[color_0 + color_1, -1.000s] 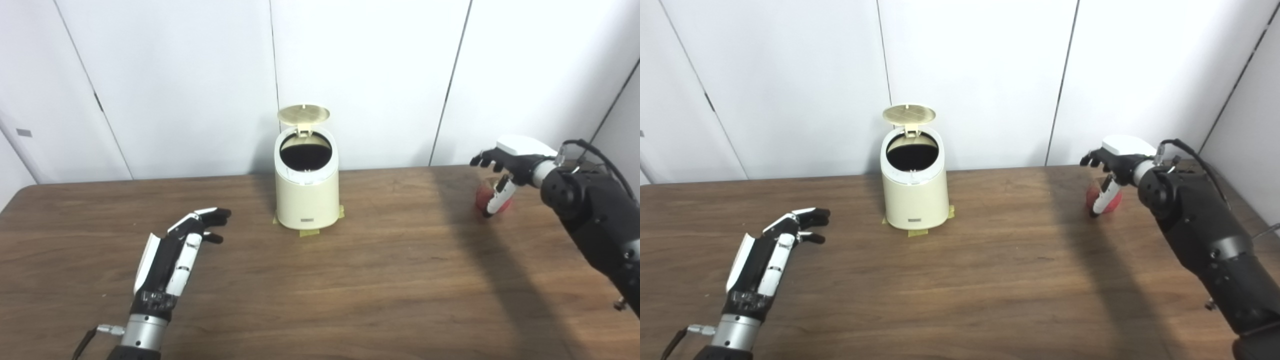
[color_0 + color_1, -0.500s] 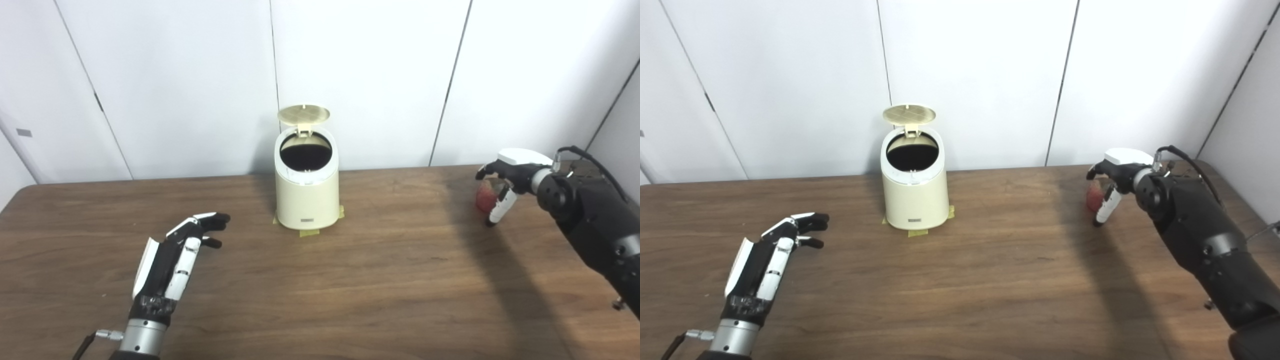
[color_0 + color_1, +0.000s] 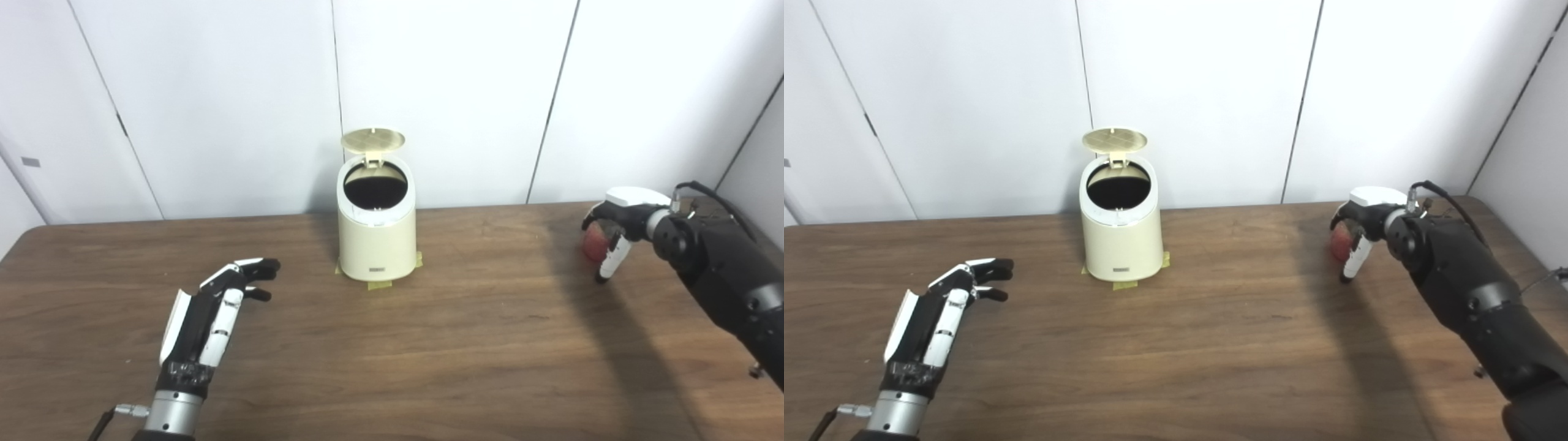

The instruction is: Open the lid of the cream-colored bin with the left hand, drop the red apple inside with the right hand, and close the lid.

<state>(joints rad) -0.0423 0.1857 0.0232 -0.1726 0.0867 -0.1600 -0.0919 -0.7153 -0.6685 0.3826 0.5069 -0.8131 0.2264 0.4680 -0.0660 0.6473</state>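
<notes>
- The table (image 3: pixel 392 343) bears the bin (image 3: pixel 376 242), well off to the right hand's inner side, its lid (image 3: pixel 373 139) already up, so opening is done.
- The left hand (image 3: pixel 208 309) hovers above the table, fingers partly curled, holding nothing.
- The right hand (image 3: pixel 615 223) has dropped lower over the apple (image 3: pixel 591 244), fingers curling round it; a firm grasp I cannot tell.

The right hand (image 3: pixel 618 214) arches over the red apple (image 3: pixel 591 244), hiding most of it; whether the fingers touch the fruit cannot be told. Inside the cream-colored bin (image 3: pixel 376 237) all is dark, its bottom unseen. A small label on its front is too small to read. Both forearms are cut off by the picture's edges.
</notes>
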